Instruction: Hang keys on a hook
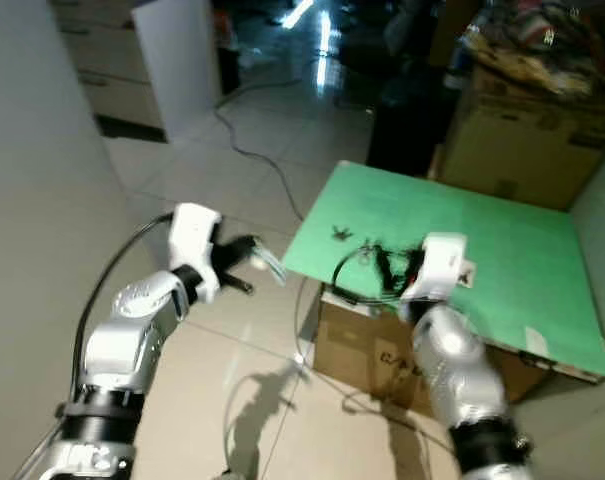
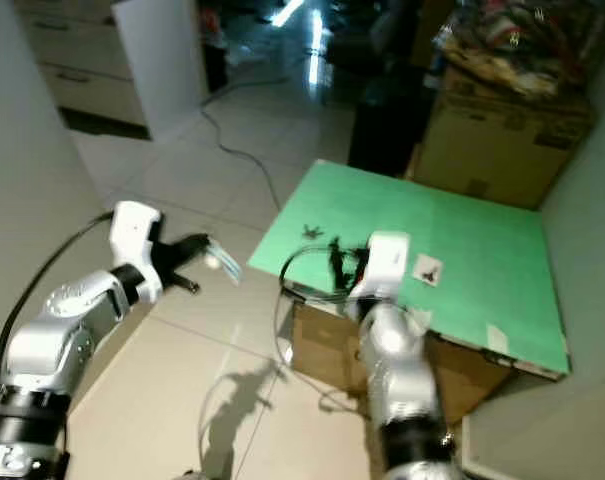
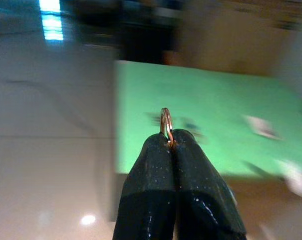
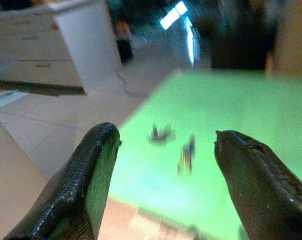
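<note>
At left of centre in the left eye view, the left gripper [image 1: 250,262] reaches rightward, fingers pinched tight on a coppery metal key ring [image 3: 165,122] standing edge-on beyond their tips. The right gripper [image 4: 165,150] gapes wide, empty, over the flat green board [image 1: 502,260].

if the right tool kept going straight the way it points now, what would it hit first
Probably the flat green board lying on the brown cardboard box. The open right tool aims over it toward two small dark objects on its surface; blur hides what they are, and depth is unclear.
</note>
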